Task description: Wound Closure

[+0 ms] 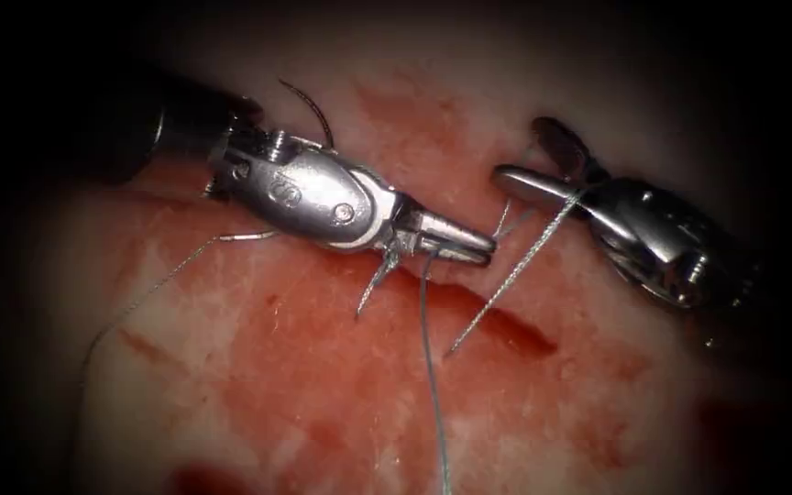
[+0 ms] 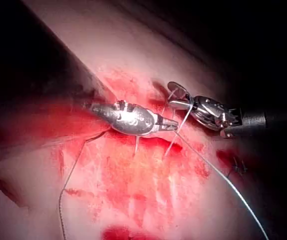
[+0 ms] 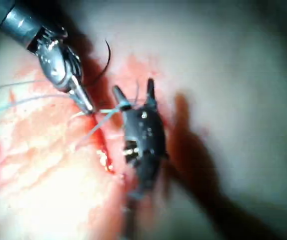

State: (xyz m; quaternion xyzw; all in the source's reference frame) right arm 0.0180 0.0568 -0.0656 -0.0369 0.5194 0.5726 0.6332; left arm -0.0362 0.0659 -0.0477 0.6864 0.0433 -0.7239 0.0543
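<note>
My left tool lies across the cut with its jaws shut on the thread, which runs from the tips toward the near edge of the tissue. To the right, my right tool has its jaws open; a second strand of thread rises from the cut and passes between them. The curved needle rests free on the tissue behind the left tool, left of the cut, held by neither tool. In the left wrist view the left tool is near the open right tool. The right wrist view has the right tool, left tool and needle.
Short thread ends stick out of the cut beside the left tool's jaws. Another length of thread trails away to the left over the tissue. Red fluid stains the tissue around the cut, with a darker pool near the front.
</note>
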